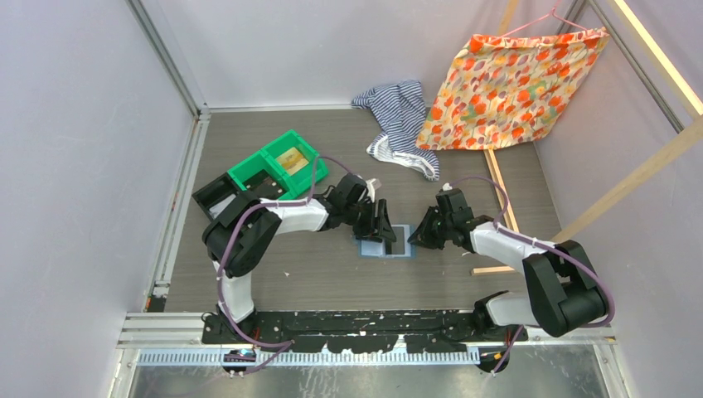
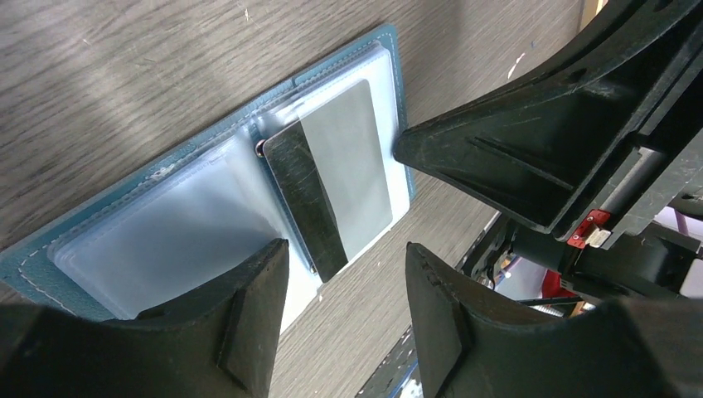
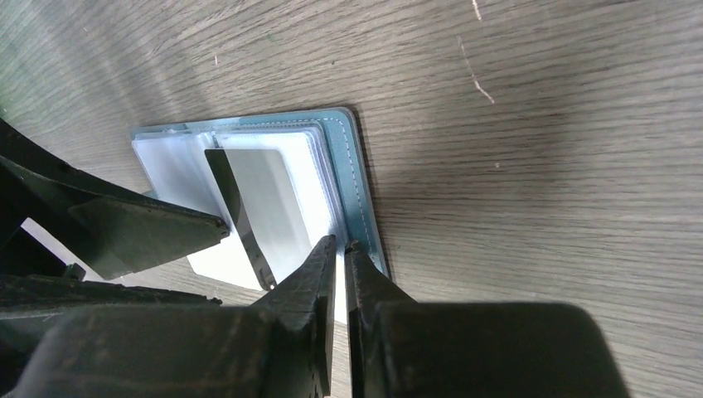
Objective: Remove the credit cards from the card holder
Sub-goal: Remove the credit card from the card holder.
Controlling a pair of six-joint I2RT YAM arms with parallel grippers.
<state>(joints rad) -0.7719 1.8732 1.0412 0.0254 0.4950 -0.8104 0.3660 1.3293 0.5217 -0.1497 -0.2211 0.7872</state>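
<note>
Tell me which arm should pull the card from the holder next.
Left. The left hand is open, straddling the near end of the credit card. The right hand is nearly shut at the edge of the card holder, beside the card.

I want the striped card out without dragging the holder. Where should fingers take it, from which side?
Probably the long striped edge of the card that pokes from the clear sleeve beside the left gripper. Approach low from that open side; its other edge looks tucked into the card holder.
</note>
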